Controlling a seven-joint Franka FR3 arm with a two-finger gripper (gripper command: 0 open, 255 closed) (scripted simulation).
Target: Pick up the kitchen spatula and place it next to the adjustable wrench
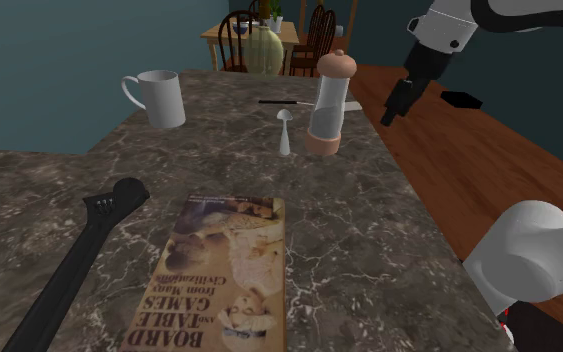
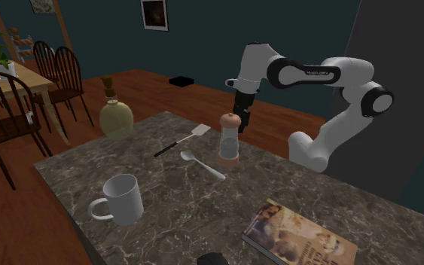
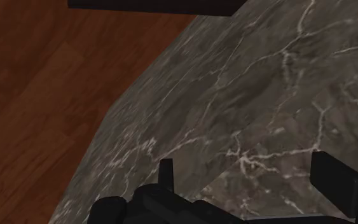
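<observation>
Hovering over the surface's [image 2: 165, 197] edge
My pincer [image 2: 242, 114] is hanging spread and empty; the spatula [image 2: 180, 141] is lying just beside the pepper mill [image 2: 230, 139], so I am risking toppling it reaching in.

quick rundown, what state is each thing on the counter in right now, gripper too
gripper: open, empty, over the counter's edge
spatula: lying flat on the counter, not held
adjustable wrench: lying flat, untouched
mug: upright
grinder: upright
spoon: lying flat
book: closed, cover up
vase: upright
</observation>
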